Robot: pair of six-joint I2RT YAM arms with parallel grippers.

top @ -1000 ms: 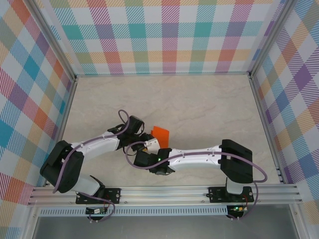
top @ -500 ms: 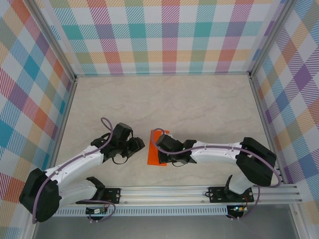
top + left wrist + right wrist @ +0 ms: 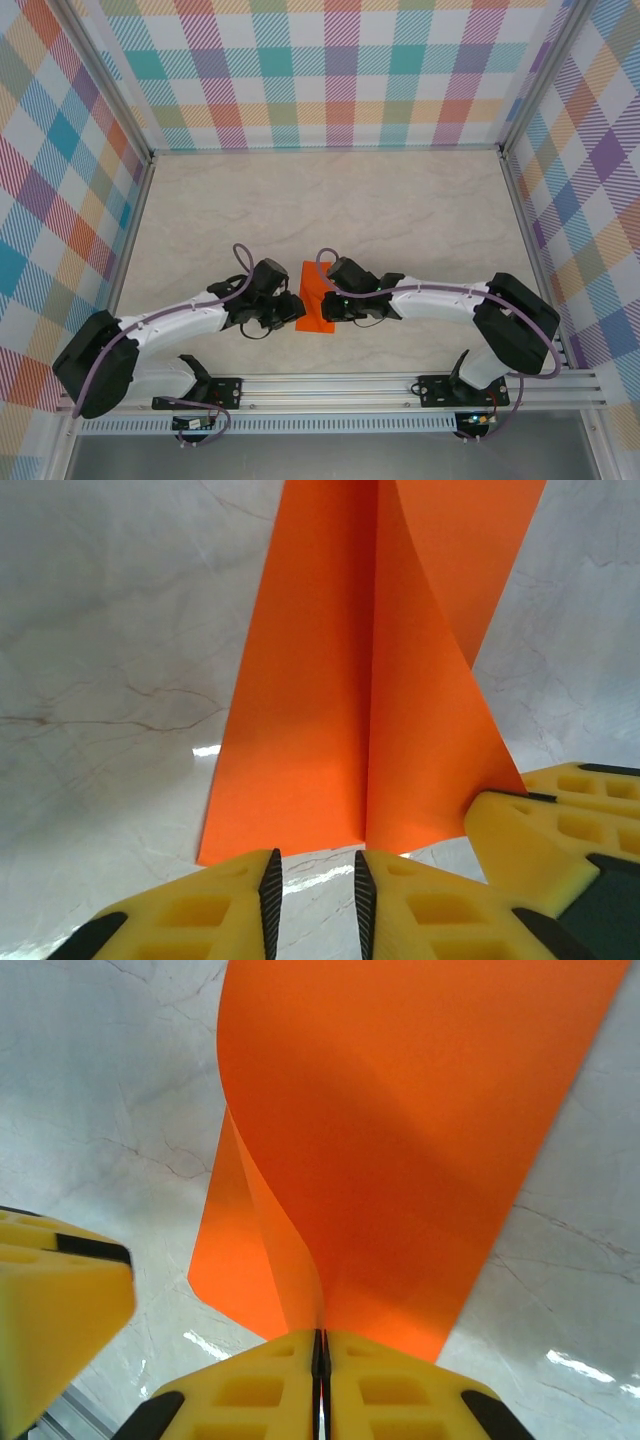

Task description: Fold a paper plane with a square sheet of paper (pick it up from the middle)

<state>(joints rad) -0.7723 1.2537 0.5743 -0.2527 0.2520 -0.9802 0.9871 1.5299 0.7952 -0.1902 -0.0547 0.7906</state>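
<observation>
Folded orange sheet point(image 3: 316, 300) runs lengthwise near to far

Beige marbled table point(image 3: 400, 210) is showing faint veins and throwing small glare spots point(image 3: 205, 750). Pastel checked walls point(image 3: 330, 70) are boxing it in far, left and right. Aluminium posts point(image 3: 100, 75) are running up the far corners, and a slotted rail point(image 3: 330, 388) is spanning the near edge.
</observation>
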